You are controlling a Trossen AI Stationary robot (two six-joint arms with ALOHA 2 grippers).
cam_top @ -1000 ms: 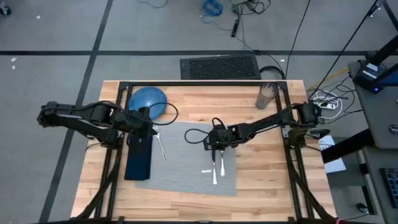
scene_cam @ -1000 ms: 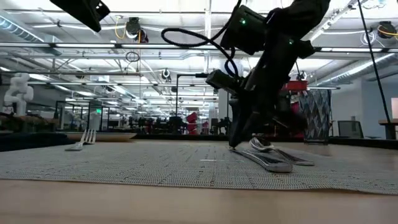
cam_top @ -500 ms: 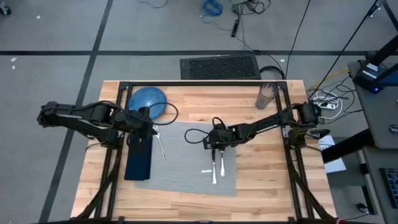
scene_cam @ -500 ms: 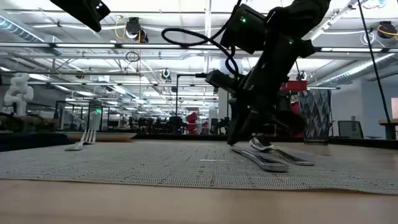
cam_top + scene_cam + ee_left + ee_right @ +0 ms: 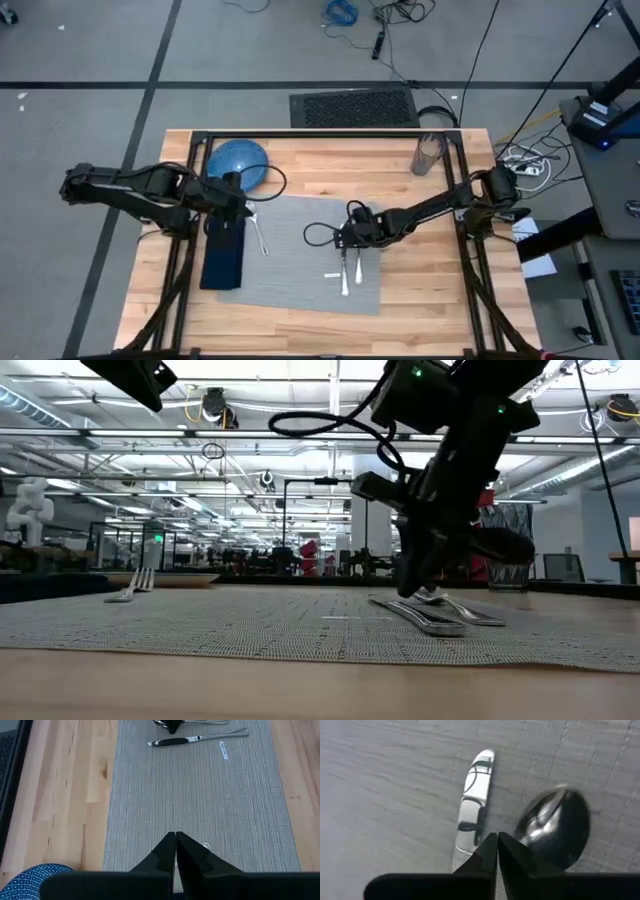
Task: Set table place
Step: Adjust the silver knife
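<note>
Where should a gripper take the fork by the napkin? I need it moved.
Grip the fork mid-handle from straight above, fingers across its narrow width. It lies flat on the placemat, tines toward the blue dish; the handle is its long, straight part.

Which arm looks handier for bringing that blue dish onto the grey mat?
Probably the left: its gripper sits beside the blue dish at the placemat's edge. The right gripper is over the knife and spoon.
</note>
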